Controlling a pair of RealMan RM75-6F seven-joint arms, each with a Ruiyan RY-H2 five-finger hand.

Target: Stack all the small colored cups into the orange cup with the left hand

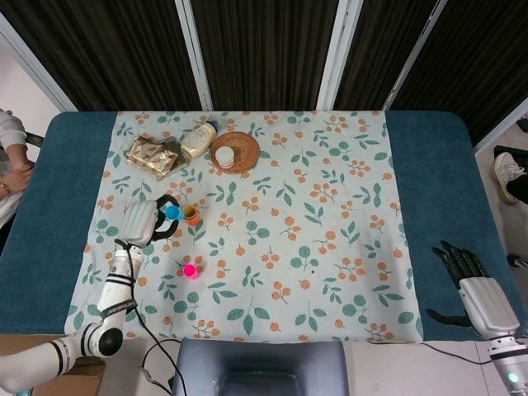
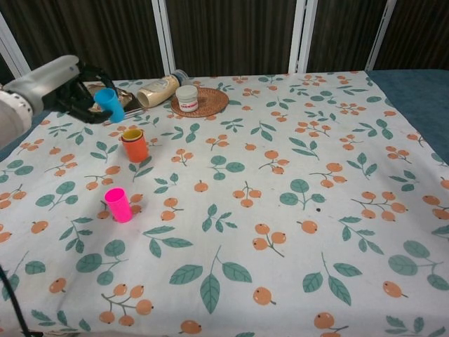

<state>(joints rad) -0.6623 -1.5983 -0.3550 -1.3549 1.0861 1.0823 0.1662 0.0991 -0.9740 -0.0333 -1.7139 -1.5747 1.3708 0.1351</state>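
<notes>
My left hand (image 1: 147,221) (image 2: 78,90) holds a small blue cup (image 1: 172,212) (image 2: 109,104) in the air, tilted, just left of and above the orange cup (image 1: 191,215) (image 2: 134,145). The orange cup stands upright on the cloth with a yellow cup nested inside it. A pink cup (image 1: 190,271) (image 2: 118,204) stands upright nearer the front edge. My right hand (image 1: 472,285) is held open above the blue table surface at the far right, holding nothing; the chest view does not show it.
At the back left lie a snack packet (image 1: 153,155) (image 2: 97,98), a toppled cream bottle (image 1: 198,140) (image 2: 158,89) and a woven coaster (image 1: 245,153) (image 2: 209,102) bearing a small white jar (image 1: 224,157) (image 2: 186,97). A person's arm (image 1: 11,157) shows at the left edge.
</notes>
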